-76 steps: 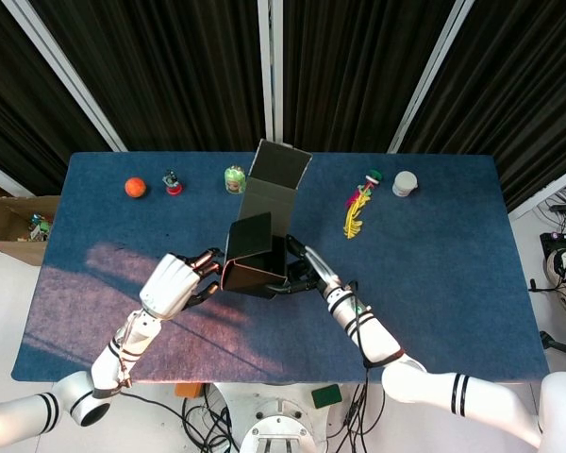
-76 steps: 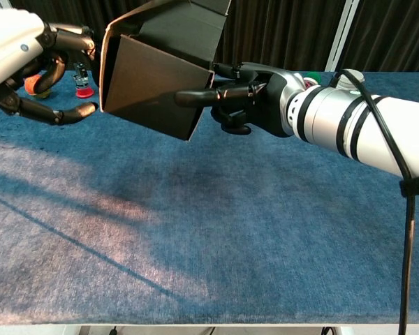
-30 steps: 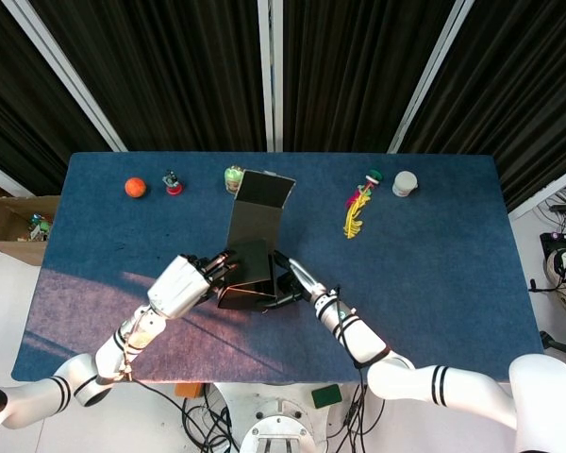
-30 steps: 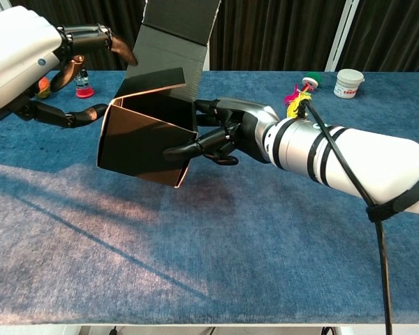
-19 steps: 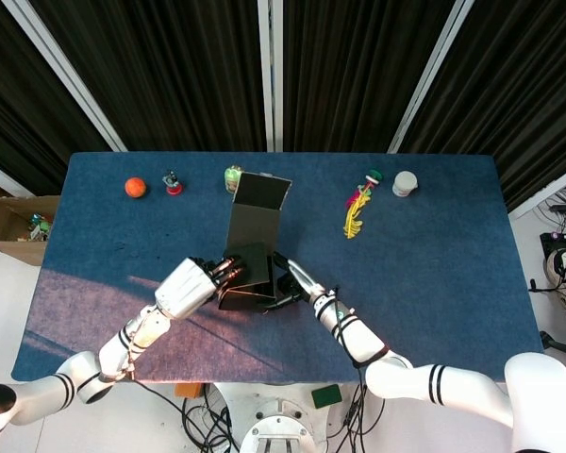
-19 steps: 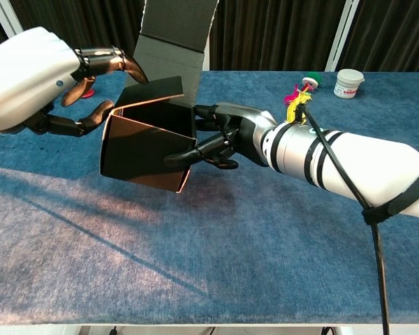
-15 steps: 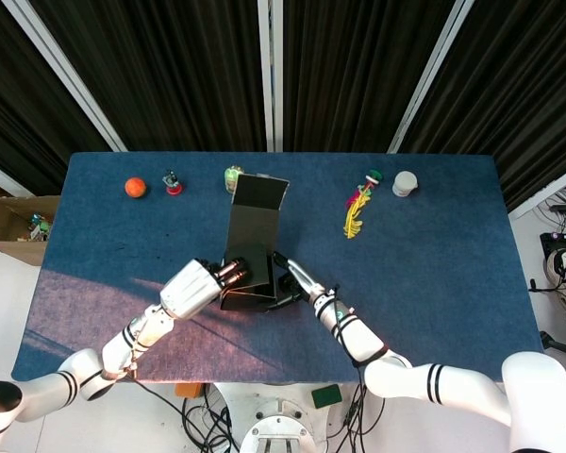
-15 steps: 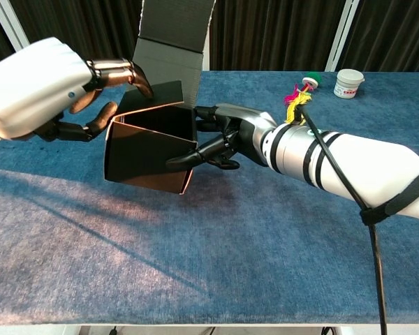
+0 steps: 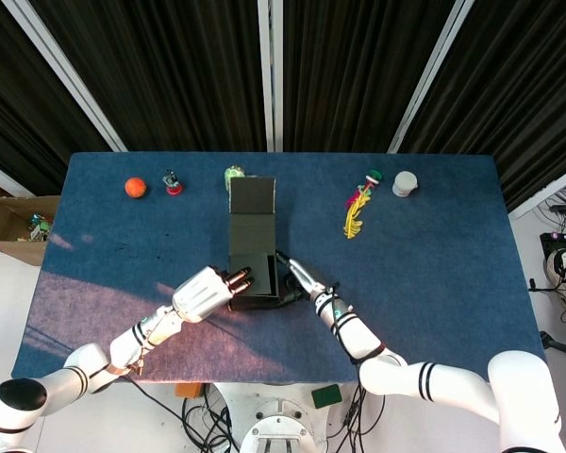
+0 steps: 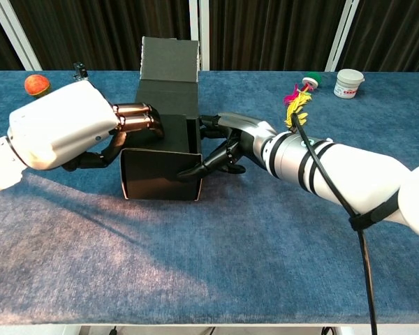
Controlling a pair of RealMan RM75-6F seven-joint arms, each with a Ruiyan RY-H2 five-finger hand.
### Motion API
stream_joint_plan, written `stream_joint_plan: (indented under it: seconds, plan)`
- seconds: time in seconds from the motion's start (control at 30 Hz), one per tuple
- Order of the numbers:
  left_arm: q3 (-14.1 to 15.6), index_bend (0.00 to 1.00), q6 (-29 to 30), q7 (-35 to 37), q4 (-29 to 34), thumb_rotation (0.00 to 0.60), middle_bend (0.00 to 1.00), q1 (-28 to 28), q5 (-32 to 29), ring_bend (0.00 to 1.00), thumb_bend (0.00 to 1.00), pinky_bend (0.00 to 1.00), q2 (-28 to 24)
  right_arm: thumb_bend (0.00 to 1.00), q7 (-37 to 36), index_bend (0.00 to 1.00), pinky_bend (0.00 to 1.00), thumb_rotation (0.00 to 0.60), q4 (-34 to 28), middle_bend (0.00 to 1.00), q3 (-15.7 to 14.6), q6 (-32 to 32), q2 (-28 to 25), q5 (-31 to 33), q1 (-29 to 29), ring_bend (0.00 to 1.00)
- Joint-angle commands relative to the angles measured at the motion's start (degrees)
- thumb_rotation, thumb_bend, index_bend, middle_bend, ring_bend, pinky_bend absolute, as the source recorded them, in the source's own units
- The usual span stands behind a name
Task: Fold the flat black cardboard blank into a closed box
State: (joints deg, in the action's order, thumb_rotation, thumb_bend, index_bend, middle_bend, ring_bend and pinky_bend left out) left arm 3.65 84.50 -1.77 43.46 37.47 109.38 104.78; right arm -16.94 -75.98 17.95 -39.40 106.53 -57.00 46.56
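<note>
At the far left of the blue felt-covered table [image 9: 434, 255], near its back edge, sits a small orange ball [image 9: 135, 187], with a tiny red-based figurine [image 9: 173, 182] just beside it and a small green and white object [image 9: 233, 174] further along, just behind the box's raised flap. Toward the front, the white left hand [image 10: 63, 132] reaches in from the left; its dark, copper-tinted fingers [image 10: 136, 115] lie on a folded-down panel at the top of the half-formed black cardboard box [image 10: 164, 150], pressing on it rather than wrapping around it. The box rests on the table near the middle, slightly toward the front, with its front panel facing the chest camera and a long flap [image 10: 169, 59] standing upright at the back. The right hand [image 10: 227, 150] comes in from the right, its dark fingers [image 10: 199, 167] spread against the box's right side and front corner, bracing it. Whether either hand truly grips the cardboard cannot be told. Further right, near the back edge, lies a yellow and pink feathery toy [image 9: 357, 209] with a green and red tip, and beside it a small white lidded jar [image 9: 405, 183].
</note>
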Motion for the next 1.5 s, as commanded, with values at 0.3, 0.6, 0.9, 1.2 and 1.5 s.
stream_joint_plan:
  seconds: [0.3,0.6,0.9,1.2,1.5]
  plan:
    - [2.52,0.4,1.17,-0.08,-3.09,0.6,0.35,-0.14,0.69,0.79,0.27,1.0,1.5,0.43,-1.24,0.39,1.0,0.6,2.76,0.44,-1.22,-1.07,1.34,-5.05,-0.56,0.81]
    - [3.47,0.4,1.58,-0.8,-3.32,0.6,0.36,-0.77,0.32,0.79,0.27,1.0,1.64,0.43,-2.47,0.38,1.0,0.6,3.52,0.44,-1.51,-1.11,1.83,-6.87,-0.93,0.81]
    - [3.62,0.4,-3.34,-5.37,0.18,0.6,0.36,1.1,-0.46,0.79,0.27,1.0,-0.16,0.43,-2.86,0.37,1.0,0.6,3.02,0.44,-1.84,-0.77,1.34,-8.12,-1.05,0.81]
    - [3.72,0.52,-8.75,-11.93,4.96,0.6,0.45,2.47,-1.34,0.79,0.27,1.0,-2.48,0.43,-3.64,0.37,1.0,0.6,2.11,0.44,-2.04,-1.1,1.29,-8.95,-1.46,0.81]
    - [3.78,0.7,-8.99,-13.19,6.05,0.6,0.61,2.83,-1.22,0.79,0.28,1.0,-3.33,0.43,-4.87,0.37,1.0,0.6,1.55,0.44,-1.95,-1.25,1.33,-9.5,-1.77,0.81]
